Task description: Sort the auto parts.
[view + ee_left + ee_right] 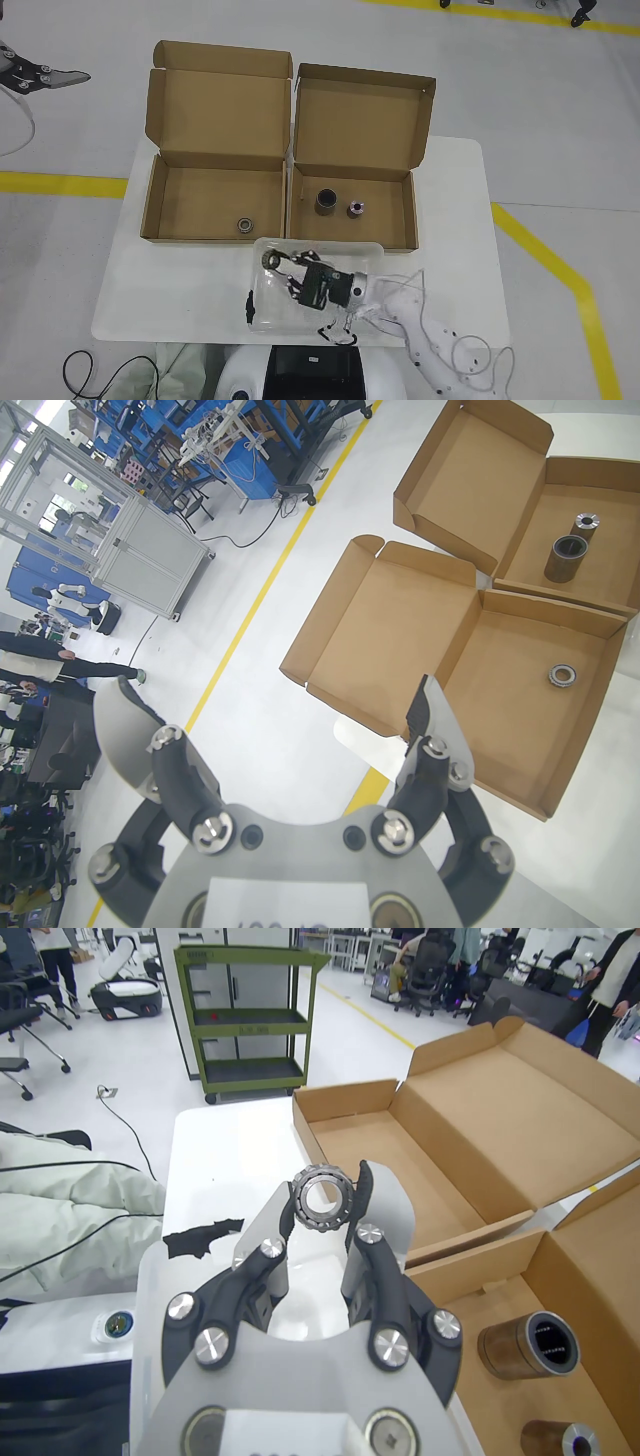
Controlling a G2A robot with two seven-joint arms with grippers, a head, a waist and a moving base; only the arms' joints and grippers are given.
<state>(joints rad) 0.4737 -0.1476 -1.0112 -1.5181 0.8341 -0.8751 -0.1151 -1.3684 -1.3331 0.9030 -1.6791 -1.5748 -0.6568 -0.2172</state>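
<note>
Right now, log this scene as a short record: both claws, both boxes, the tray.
Right claw: shut on held bearing, above clear tray
Left claw: open, empty, over the floor beside the table
First box: one boxed bearing
Second box: dark cylinder, small sleeve

A robotics workshop hall: yellow floor lines [261,600], blue workbenches [250,465], a green shelf cart [252,1070], office chairs [430,973], another white robot [70,597] far off.
</note>
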